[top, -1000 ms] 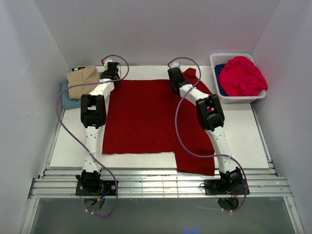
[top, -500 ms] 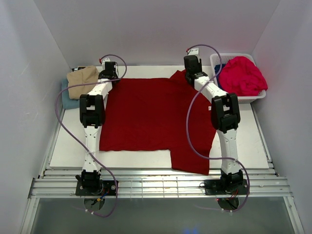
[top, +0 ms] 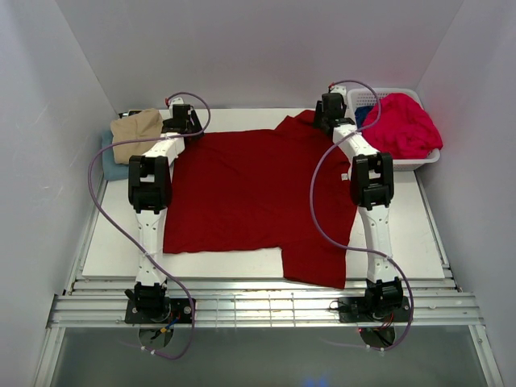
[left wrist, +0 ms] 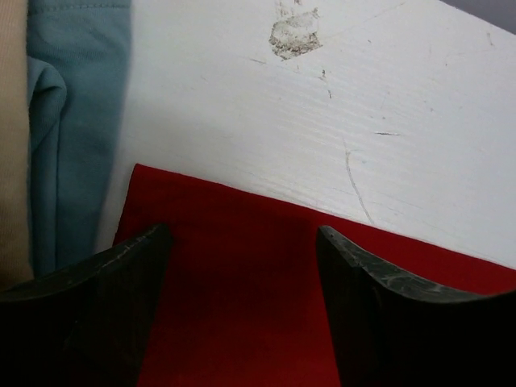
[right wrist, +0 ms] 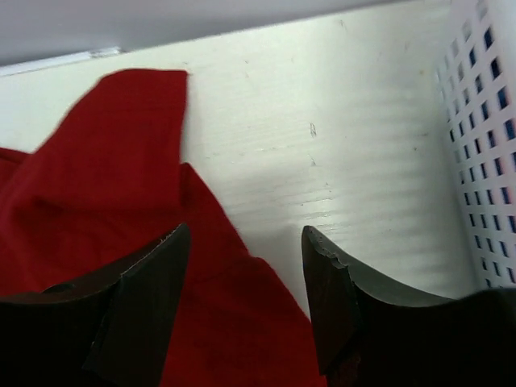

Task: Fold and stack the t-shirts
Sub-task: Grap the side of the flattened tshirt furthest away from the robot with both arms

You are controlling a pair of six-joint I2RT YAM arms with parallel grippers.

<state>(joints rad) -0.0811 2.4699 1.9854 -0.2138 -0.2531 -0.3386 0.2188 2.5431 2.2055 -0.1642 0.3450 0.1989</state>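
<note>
Top external view: a white surface [top: 419, 226] fills most of the scene, and a dark red t-shirt [top: 250, 193] lies spread flat across its middle. The shirt's near right part reaches past the near edge. At the far right corner a white lattice basket [top: 407, 163] holds a bunched bright pinkish-red t-shirt [top: 401, 125], which rises above the rim. A little of a deep blue t-shirt [top: 364, 115] shows beside it in the basket. At the far left a folded tan t-shirt [top: 135, 133] rests on a light blue t-shirt [top: 113, 168], just beside the dark red one.

Both arms reach to the far edge of the spread shirt. The left end effector [left wrist: 242, 242] sits over the far left corner of the dark red cloth with its fingers spread wide, and nothing is pinched between them. The right end effector [right wrist: 246, 242] is likewise wide apart and grips nothing. It is over the shirt's far right edge, where a sleeve [right wrist: 121, 137] lies rumpled on the surface, and the basket wall is close on its right.
</note>
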